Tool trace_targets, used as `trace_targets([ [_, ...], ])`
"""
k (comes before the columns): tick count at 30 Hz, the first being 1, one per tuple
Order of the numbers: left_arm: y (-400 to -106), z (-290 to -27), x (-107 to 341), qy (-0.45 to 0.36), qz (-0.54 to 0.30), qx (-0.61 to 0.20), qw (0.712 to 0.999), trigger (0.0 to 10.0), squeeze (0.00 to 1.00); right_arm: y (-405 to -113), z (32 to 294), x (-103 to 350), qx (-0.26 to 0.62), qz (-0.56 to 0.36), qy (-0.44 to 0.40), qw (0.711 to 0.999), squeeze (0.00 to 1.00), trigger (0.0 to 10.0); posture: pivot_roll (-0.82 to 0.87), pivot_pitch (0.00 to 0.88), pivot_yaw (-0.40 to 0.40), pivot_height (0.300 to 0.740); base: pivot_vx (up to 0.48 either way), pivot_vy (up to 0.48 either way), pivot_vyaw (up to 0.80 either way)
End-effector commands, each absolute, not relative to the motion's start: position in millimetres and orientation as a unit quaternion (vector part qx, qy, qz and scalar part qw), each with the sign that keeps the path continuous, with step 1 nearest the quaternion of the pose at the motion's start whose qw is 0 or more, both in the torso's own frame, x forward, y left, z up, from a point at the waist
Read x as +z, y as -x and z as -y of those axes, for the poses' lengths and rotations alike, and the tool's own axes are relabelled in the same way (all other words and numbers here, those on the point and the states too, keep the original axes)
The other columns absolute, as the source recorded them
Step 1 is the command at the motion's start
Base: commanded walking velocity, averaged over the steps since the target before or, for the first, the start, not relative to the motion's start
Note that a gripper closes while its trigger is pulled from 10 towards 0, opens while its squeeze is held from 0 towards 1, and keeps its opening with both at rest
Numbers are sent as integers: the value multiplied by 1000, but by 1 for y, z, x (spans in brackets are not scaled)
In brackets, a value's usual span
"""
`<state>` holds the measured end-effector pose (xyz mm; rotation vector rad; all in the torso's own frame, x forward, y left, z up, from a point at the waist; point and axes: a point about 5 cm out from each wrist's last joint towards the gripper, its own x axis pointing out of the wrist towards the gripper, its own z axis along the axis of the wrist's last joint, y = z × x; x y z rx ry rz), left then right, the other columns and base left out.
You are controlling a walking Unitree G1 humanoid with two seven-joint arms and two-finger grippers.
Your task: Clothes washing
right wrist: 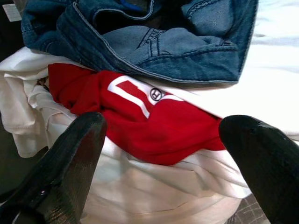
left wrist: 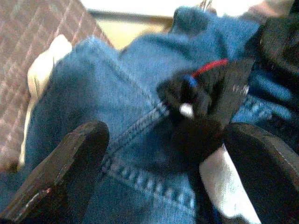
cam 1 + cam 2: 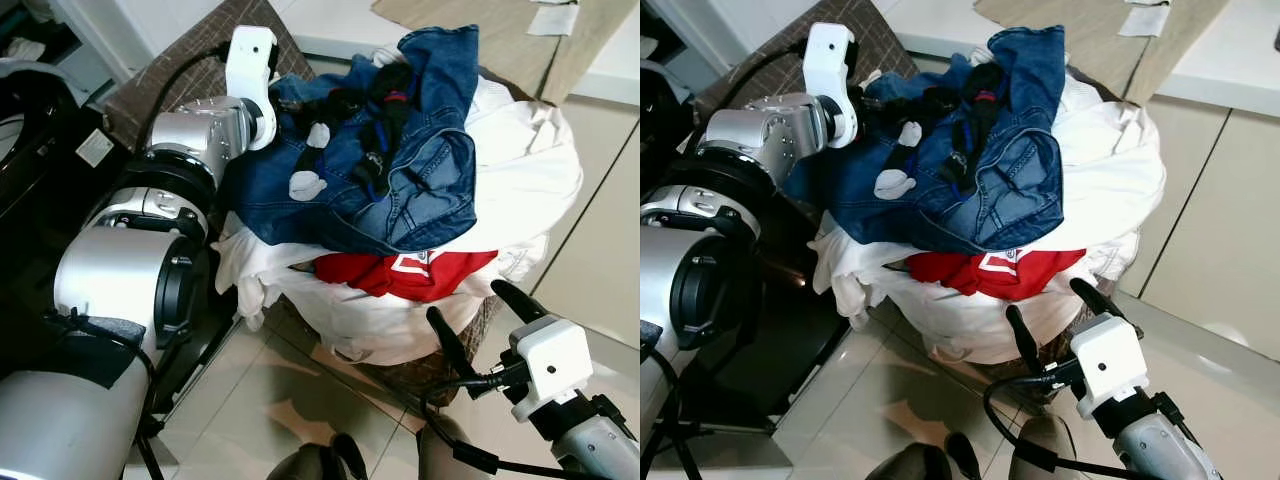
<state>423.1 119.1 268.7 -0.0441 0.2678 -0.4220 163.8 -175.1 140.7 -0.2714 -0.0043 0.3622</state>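
Observation:
A heap of laundry lies on a bench before me. On top lie blue denim jeans (image 3: 420,190) with a black garment (image 3: 385,110) that has a red stripe draped over them. Under them are a red shirt (image 3: 400,275) with a white print and bulky white clothes (image 3: 520,160). My left gripper (image 2: 166,140) reaches in from the left over the jeans and stands open just above the denim and the black garment. My right gripper (image 3: 465,300) hovers low at the heap's front right, open and empty, its fingers (image 1: 79,154) pointing at the red shirt.
The brown checked end of the bench lies behind the left arm. Dark equipment (image 3: 30,150) fills the left side. White cabinet fronts (image 3: 600,240) stand to the right of the bench. Glossy tile floor (image 3: 260,390) lies in front.

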Motion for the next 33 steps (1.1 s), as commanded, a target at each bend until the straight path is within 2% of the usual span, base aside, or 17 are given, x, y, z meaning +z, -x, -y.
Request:
trace_targets([
  [1, -422, -130, 268, 31, -141, -202, 969, 10000, 0, -161, 168, 137, 191, -8, 115, 975, 0, 10000, -419, 153, 311, 723, 0, 0, 0],
  [6, -419, -134, 257, 32, -169, -199, 965, 10000, 0, -159, 164, 135, 193, -10, 109, 975, 0, 10000, -410, 149, 310, 723, 0, 0, 0],
  [16, -405, -115, 243, 86, -221, -249, 939, 10000, 0, -160, 162, 134, 199, -10, 106, 974, 0, 10000, -409, 130, 305, 723, 0, 0, 0],
  [20, -399, -107, 252, 86, -209, -269, 936, 10000, 0, -159, 163, 132, 200, -14, 107, 974, 0, 10000, -411, 127, 303, 723, 0, 0, 0],
  [24, -397, -111, 270, 48, -144, -267, 952, 10000, 0, -161, 161, 127, 200, -20, 104, 974, 0, 10000, -402, 116, 294, 723, 0, 0, 0],
  [33, -381, -90, 247, 41, -176, -293, 939, 10000, 0, -164, 158, 125, 196, -18, 97, 976, 0, 10000, -400, 117, 290, 723, 0, 0, 0],
])
